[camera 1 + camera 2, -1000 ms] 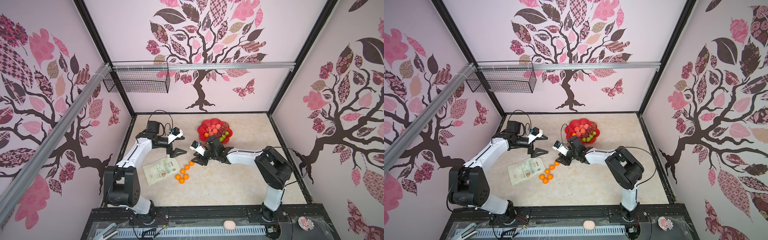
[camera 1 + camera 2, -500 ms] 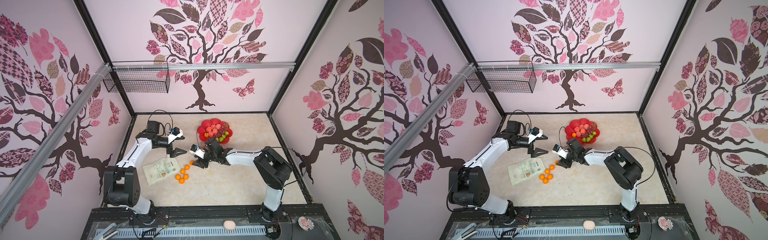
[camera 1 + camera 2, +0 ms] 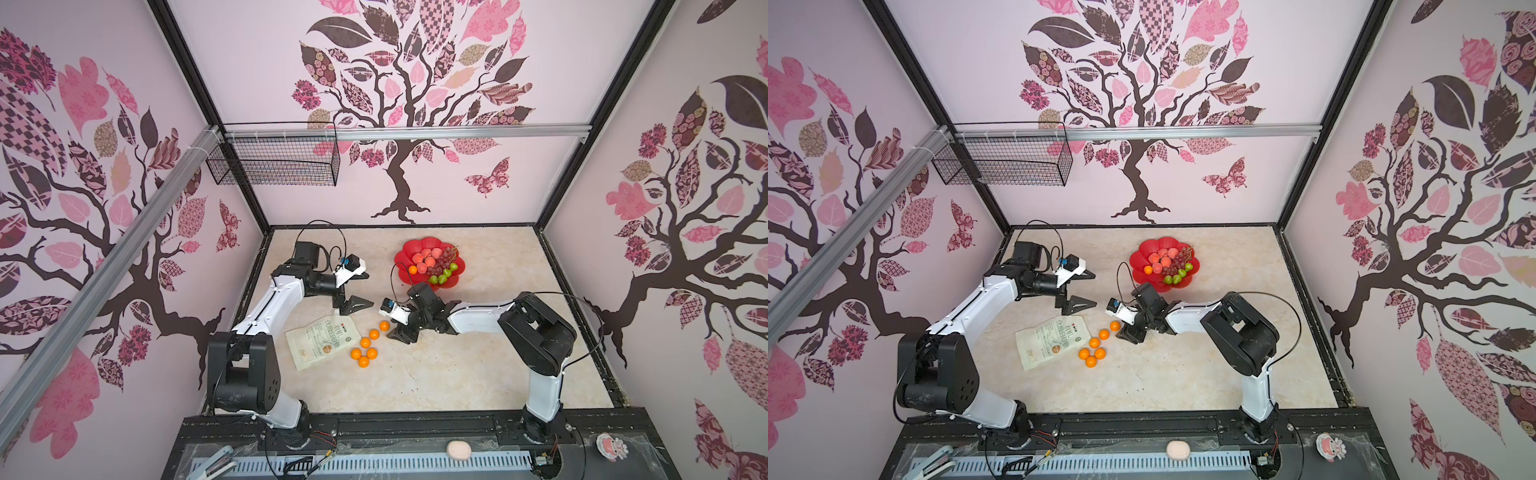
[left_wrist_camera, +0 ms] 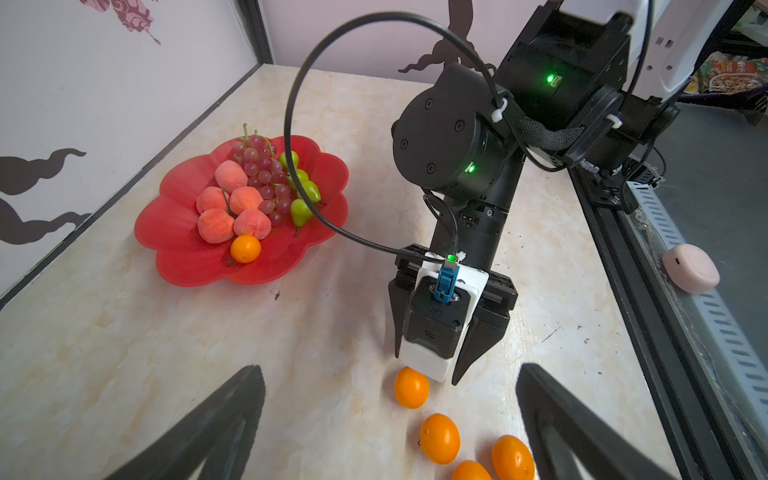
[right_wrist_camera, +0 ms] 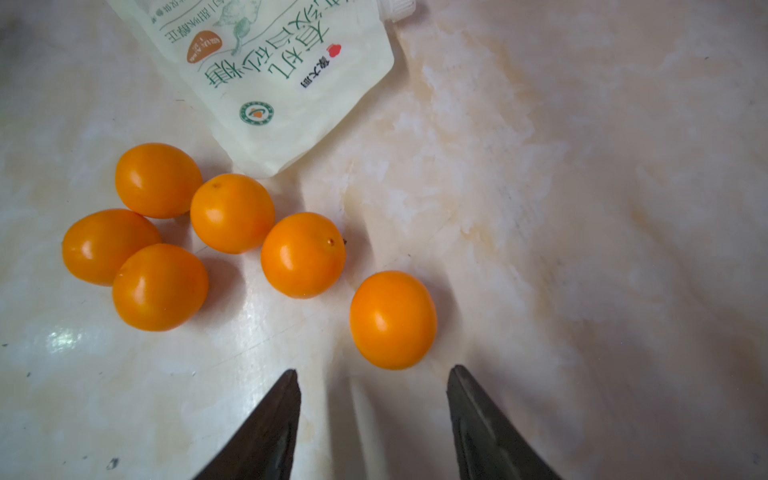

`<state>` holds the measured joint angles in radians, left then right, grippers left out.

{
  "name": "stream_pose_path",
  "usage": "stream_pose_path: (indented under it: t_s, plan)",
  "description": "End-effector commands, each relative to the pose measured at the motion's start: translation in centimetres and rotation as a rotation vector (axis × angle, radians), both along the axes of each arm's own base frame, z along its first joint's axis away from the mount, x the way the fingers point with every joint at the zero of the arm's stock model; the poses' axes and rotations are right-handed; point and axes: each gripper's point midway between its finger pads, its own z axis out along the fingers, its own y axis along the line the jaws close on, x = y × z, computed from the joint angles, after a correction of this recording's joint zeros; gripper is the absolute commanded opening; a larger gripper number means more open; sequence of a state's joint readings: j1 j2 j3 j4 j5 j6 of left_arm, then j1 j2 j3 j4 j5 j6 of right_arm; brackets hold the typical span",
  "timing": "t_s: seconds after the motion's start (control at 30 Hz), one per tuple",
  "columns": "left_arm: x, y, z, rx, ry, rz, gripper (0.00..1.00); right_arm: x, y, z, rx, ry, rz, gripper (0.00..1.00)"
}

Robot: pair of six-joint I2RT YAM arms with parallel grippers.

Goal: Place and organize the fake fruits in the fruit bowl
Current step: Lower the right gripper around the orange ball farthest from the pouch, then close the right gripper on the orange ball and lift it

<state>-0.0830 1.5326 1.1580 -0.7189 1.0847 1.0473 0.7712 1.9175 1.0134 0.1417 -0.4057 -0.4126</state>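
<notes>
Bare tabletop lies open beside the nearest orange, just ahead of the parted jaws of the right gripper. Five more oranges and a white pouch crowd its far side.

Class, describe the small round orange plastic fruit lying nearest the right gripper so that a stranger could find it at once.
Find the flat white printed pouch on the pale marble-patterned table. Six small round orange plastic fruits trail from beside it toward the open right gripper. The end fruit lies alone just before its jaws, clear of the other five.
</notes>
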Motion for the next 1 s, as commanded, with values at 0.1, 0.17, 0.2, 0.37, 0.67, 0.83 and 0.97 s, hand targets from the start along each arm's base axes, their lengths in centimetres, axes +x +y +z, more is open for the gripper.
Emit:
stream_pose_path:
  t_s: [0.1,0.17,0.2,0.37,0.67,0.83,0.97]
  plan:
    - [-0.6,0.1,-0.8,0.004,0.016,-0.01,0.98,-0.2,0.0,-2.2,-0.045,0.013,0.002,0.59]
    - [-0.9,0.2,-1.0,0.015,0.009,-0.026,0.98,-0.2,0.1,-2.4,-0.045,0.017,0.001,0.58]
    - [-1.0,0.3,-1.2,0.023,0.006,-0.031,0.98,-0.2,0.1,-2.6,-0.046,0.019,0.001,0.58]
    - [-1.2,0.9,-1.8,0.04,0.028,-0.033,0.98,-0.1,0.4,-2.8,-0.042,0.027,-0.001,0.58]
    - [-1.2,1.0,-1.8,0.04,0.028,-0.039,0.98,0.4,1.3,-3.4,-0.039,0.039,-0.007,0.56]
    - [-1.2,1.0,-1.8,0.04,0.025,-0.038,0.98,0.7,1.6,-3.5,-0.034,0.045,-0.007,0.55]
    - [-1.2,1.0,-1.8,0.037,0.027,-0.038,0.98,0.6,1.7,-3.6,-0.034,0.051,-0.005,0.52]
